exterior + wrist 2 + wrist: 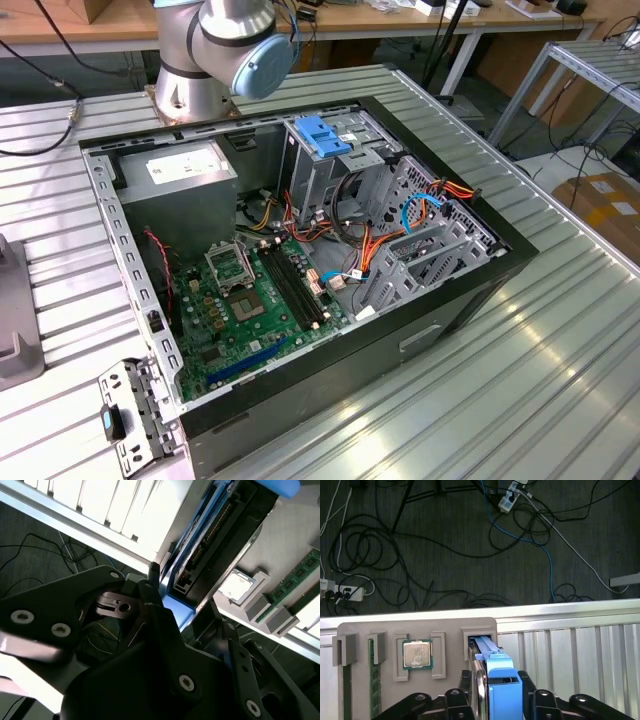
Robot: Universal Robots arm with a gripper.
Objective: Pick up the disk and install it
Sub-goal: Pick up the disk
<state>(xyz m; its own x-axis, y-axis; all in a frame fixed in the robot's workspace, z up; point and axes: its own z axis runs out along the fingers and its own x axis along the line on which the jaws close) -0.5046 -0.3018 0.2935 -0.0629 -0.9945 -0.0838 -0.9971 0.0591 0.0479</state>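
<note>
My black gripper point(497, 694) straddles the silver-grey, blue-framed disk point(502, 672), standing edge-up in 1 grey tray point(420, 627) slot for easy grasping; whether clamped, I cannot tell.

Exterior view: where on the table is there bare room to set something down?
Bare: the ribbed table on the exterior view's right of the computer case and along its near side. Crowded: inside the case, with cables, and by the metal bracket on the exterior view's left.

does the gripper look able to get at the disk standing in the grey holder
Likely yes: the gripper sits right at the disk, which stands on edge in the holder with nothing between them.
</note>
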